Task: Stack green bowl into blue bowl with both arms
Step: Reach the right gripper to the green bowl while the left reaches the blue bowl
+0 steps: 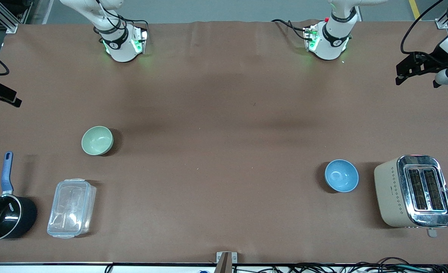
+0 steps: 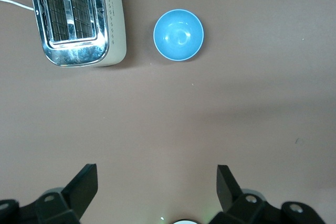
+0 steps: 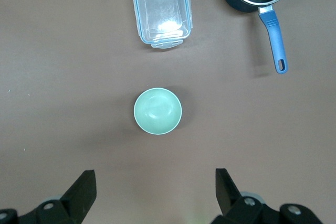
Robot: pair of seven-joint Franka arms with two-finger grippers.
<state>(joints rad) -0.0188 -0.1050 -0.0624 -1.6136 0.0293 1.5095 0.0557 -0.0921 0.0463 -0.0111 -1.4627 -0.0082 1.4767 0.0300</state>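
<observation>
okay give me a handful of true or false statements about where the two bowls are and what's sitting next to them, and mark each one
1. The green bowl sits inside the blue bowl. False: they lie apart, toward different ends of the table.
2. The toaster stands beside the blue bowl. True.
3. The left tool grips the blue bowl. False: it is open, holding nothing.
4. The clear container lies nearer the front camera than the green bowl. True.
5. The right tool is open. True.

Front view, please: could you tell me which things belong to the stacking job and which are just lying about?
Job: green bowl, toward the right arm's end; blue bowl, beside the toaster; both sit empty and apart.

Lying about: toaster, black pot, clear lidded box.
</observation>
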